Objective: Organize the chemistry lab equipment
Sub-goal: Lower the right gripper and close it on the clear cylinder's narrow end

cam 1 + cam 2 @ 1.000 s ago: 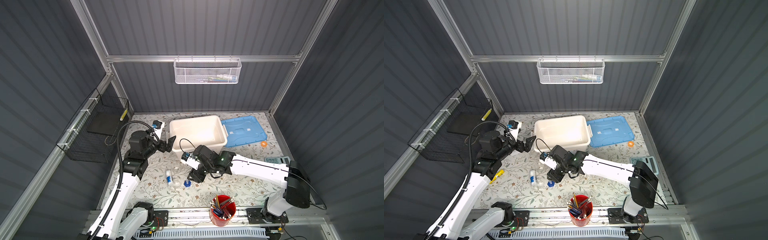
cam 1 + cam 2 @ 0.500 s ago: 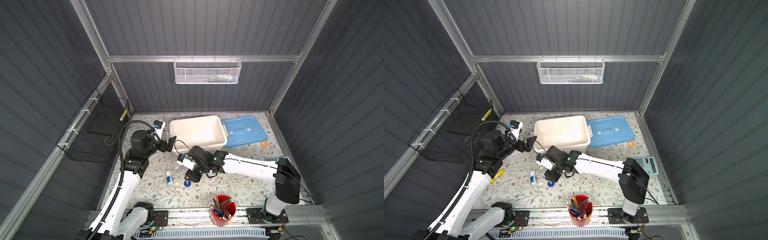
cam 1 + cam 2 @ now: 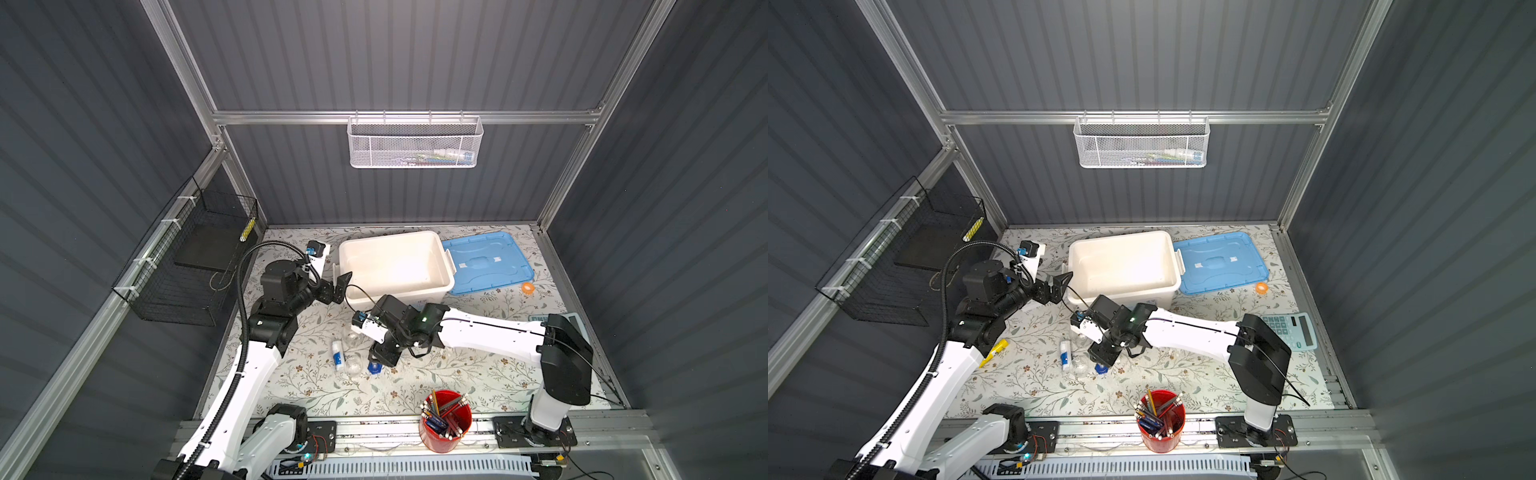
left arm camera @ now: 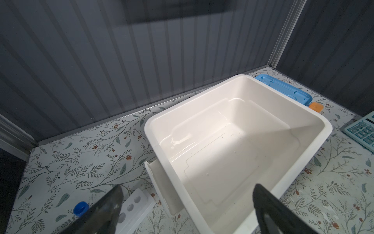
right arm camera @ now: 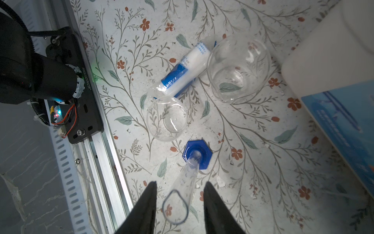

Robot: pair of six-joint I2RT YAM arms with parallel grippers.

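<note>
1. Right wrist view: the measuring cylinder (image 5: 187,176) is standing upright on its blue hexagonal foot (image 5: 205,154) on the surface (image 5: 263,162). Its long axis is running up toward the camera.
2. The cylinder's spouted mouth is sitting between the two fingers of the right pincer (image 5: 179,183). The fingers are being held on either side of the tube, pointing steeply down at a slant to its long axis.
3. The right pincer is being held spread. A gap is showing on each side of the clear wall, so nothing is being pinched yet.
4. A small round flask (image 5: 167,118) is standing just beside the foot. A larger flask (image 5: 238,68) and a blue-and-white wrapped packet (image 5: 182,71) are lying farther off.
5. The left pincer (image 4: 187,188) is being held spread wide and empty over the near end of the white bin (image 4: 202,96), well apart from the cylinder. The right arm is judged the nearer.
6. Judgement: only a squeeze near the mouth is being called for. If one finger lands first, the slim tube is likely to tip on its narrow foot.
</note>
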